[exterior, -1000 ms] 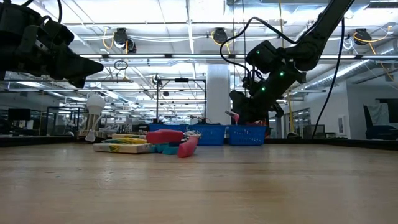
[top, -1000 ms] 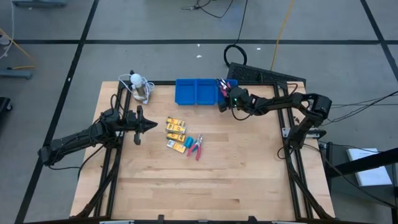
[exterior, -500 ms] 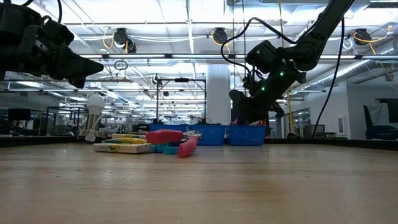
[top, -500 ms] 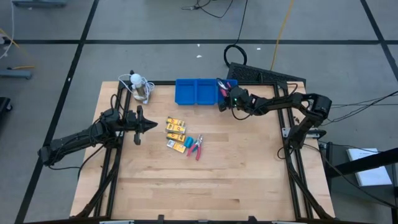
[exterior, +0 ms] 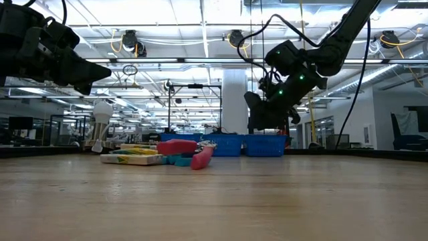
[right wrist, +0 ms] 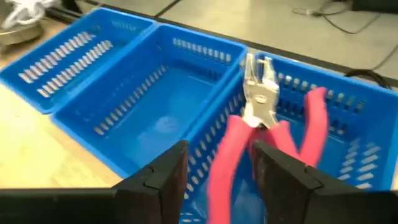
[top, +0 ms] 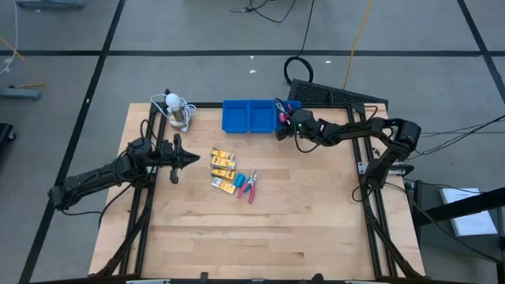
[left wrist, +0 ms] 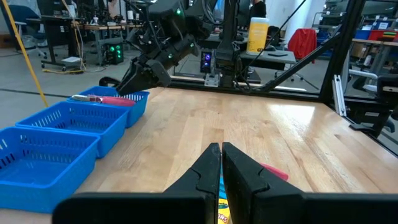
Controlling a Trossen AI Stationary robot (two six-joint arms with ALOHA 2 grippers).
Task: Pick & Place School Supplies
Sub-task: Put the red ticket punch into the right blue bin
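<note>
Your right gripper (right wrist: 214, 171) hangs over the tray (right wrist: 124, 93), fingers parted, gripping nothing; red pliers (right wrist: 267, 124) lie just ahead in the end compartment. Left gripper (left wrist: 221, 165) shut, empty.

Right arm reaches in from the table's right edge toward the far side, elbow bent, forearm running leftward. Right gripper (top: 282, 128) sits at the far right part of the table, raised above the surface in the low view (exterior: 257, 114), tilted downward. Its fingers (right wrist: 163, 176) stand apart with a clear gap between them.

Left arm reaches in from the middle of the table's left side, its gripper still near the left edge, held high and nearly straight. Left gripper (top: 192, 159) hovers above the surface, pointing right. Its fingers (left wrist: 208, 171) are pressed together, nothing between them.
</note>
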